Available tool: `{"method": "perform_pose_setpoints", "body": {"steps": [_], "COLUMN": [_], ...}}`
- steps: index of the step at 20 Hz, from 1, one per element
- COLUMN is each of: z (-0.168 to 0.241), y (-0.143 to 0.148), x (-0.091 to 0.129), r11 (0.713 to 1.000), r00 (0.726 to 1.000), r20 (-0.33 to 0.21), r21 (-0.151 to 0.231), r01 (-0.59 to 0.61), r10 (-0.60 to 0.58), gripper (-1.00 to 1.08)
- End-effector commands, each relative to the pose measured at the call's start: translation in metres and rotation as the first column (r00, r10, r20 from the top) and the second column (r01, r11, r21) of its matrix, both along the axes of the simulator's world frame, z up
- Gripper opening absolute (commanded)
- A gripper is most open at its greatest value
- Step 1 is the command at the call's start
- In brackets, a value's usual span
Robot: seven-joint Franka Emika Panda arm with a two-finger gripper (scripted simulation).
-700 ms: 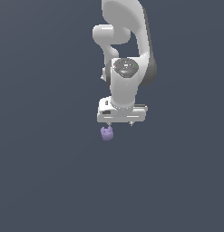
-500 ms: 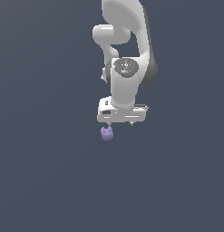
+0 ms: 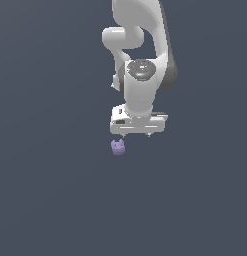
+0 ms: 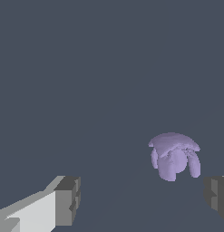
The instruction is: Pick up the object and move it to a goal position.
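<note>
The object is a small lavender lump with two ear-like bumps, lying on the dark grey floor. In the exterior view my white gripper points down just above it and a little toward that view's right. In the wrist view the object lies beyond the open fingers, much nearer the dark pad than the other finger. My gripper is open and holds nothing; neither pad touches the object.
A flat, uniform dark grey floor fills both views. The white arm rises above the gripper.
</note>
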State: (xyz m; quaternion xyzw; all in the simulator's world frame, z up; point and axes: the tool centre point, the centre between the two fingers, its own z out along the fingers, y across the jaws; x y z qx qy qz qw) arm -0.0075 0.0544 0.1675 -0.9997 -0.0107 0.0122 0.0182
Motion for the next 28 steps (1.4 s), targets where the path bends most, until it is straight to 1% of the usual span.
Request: {"method": "perform_pose_setpoints", "body": {"steps": [1,8,19,24,28], "z": [-0.002,-0.018,-0.066,-0.076,-0.077], "y": [-0.002,-0.019,-0.067,-0.077,-0.078], "x": [0.0,-0.002,-0.014,-0.018,-0.018], "r11": [1.0,0.999,0.988,0.983,0.983], "r00": [1.0,0.999,0.988,0.984,0.984], "r20": [0.0,0.007,0.022,0.024,0.024], "r21": [-0.001,-0.008,-0.031,-0.035,-0.036], "r01": [-0.002,-0.039,-0.152,-0.178,-0.178], "r10": [0.002,0.039,0.153,0.179,0.179], "gripper": [1.0,1.0,1.0,1.0,1.0]}}
